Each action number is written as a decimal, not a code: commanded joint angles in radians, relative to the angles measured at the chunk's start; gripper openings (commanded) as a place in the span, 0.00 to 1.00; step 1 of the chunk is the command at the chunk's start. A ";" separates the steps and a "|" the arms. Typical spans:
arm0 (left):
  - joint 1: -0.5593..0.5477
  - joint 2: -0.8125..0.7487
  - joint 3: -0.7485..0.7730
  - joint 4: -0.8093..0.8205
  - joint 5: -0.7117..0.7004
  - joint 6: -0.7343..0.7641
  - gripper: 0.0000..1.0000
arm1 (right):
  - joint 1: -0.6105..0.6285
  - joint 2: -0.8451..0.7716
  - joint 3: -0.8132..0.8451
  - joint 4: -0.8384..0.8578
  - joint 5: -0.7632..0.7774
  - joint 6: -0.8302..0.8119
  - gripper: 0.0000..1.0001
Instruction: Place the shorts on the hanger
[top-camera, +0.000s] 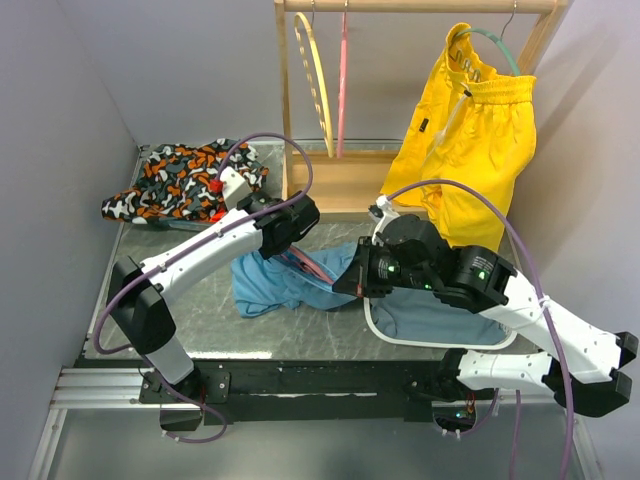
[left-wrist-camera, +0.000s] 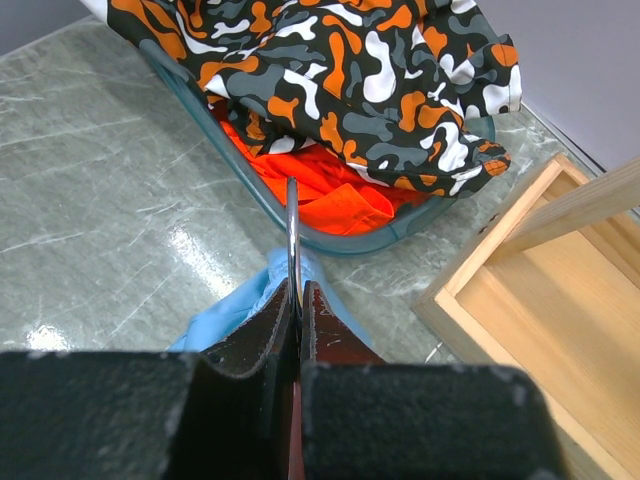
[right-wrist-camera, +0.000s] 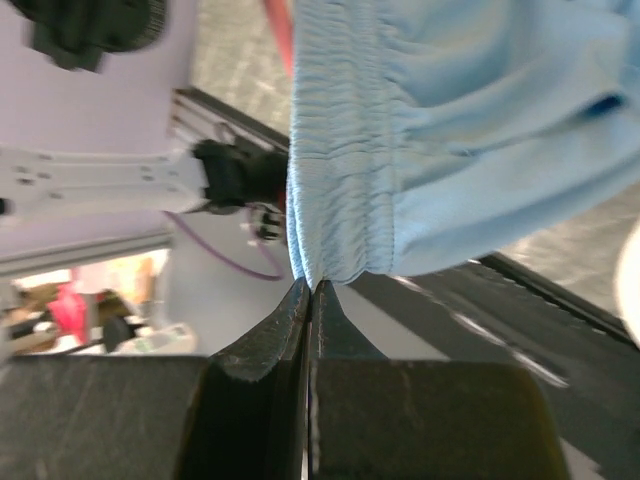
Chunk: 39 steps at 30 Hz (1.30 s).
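The light blue shorts (top-camera: 268, 287) lie crumpled on the table between the two arms, spreading right to the right gripper. My right gripper (top-camera: 342, 284) is shut on their elastic waistband (right-wrist-camera: 340, 150), which fills the right wrist view above the closed fingertips (right-wrist-camera: 310, 292). My left gripper (top-camera: 293, 243) is shut on the pink hanger (top-camera: 312, 266), whose bars slant across the shorts. In the left wrist view the hanger's thin metal hook (left-wrist-camera: 292, 235) sticks up from between the closed fingers (left-wrist-camera: 298, 292), with blue fabric (left-wrist-camera: 235, 315) below.
An orange-black-white patterned garment (top-camera: 180, 180) in a teal bin (left-wrist-camera: 345, 245) lies at the back left. A wooden rack (top-camera: 340, 185) at the back holds yellow shorts (top-camera: 475, 140), a yellow hanger (top-camera: 315, 85) and another pink one (top-camera: 343, 80). A white loop (top-camera: 440, 343) edges a separate bin.
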 joint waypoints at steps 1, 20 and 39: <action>0.038 0.040 0.011 -0.046 -0.073 -0.012 0.01 | 0.009 -0.028 0.023 0.120 -0.170 0.100 0.00; -0.022 -0.121 0.026 0.102 0.108 0.358 0.01 | -0.012 0.088 -0.110 0.367 0.221 0.112 0.00; -0.022 -0.429 -0.051 0.474 0.578 0.909 0.01 | -0.022 0.223 0.011 0.449 0.282 0.009 0.00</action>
